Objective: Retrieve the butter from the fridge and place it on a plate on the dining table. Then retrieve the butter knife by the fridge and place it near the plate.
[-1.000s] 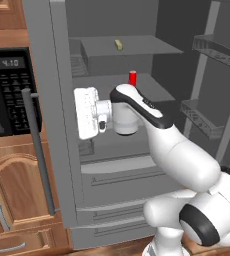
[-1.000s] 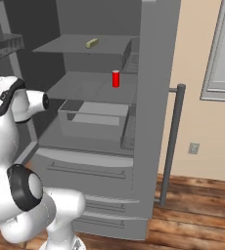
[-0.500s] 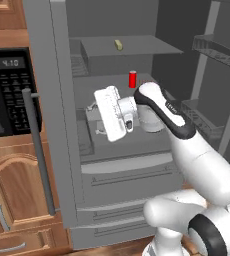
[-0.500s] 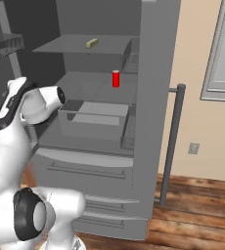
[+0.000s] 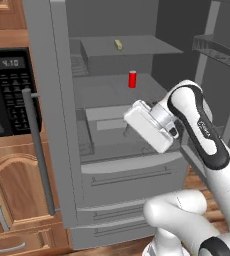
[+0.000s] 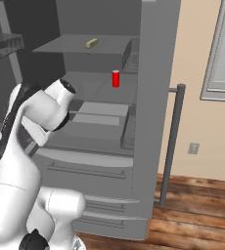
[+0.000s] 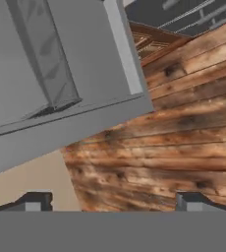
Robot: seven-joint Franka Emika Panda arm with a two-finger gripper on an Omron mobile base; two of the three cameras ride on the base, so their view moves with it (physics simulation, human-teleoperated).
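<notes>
Kitchen scene, rendered, with warm wooden floorboards (image 6: 197,205) under a tall grey fridge (image 5: 62,150) whose upper doors stand open. On the top shelf (image 5: 132,47) inside lies the butter (image 5: 118,45), a small pale yellow stick, alone and toward the back. One shelf lower stands a small red container (image 5: 132,79), upright, well apart from the butter. Below that are a clear drawer bin and, lower still, the closed grey freezer drawers. In front of the middle of the fridge, the robot's white arm bends so that the hand (image 7: 112,202) sits lower than the red container, in front of the drawer bin; its two dark fingertips are spread wide with nothing between them, and past them show floorboards and a grey door edge. Left of the fridge sit a black microwave (image 5: 7,90) and wooden cabinet doors (image 5: 17,200). To the right are a beige wall (image 6: 202,112) with an outlet and a grey window frame (image 6: 222,53).
</notes>
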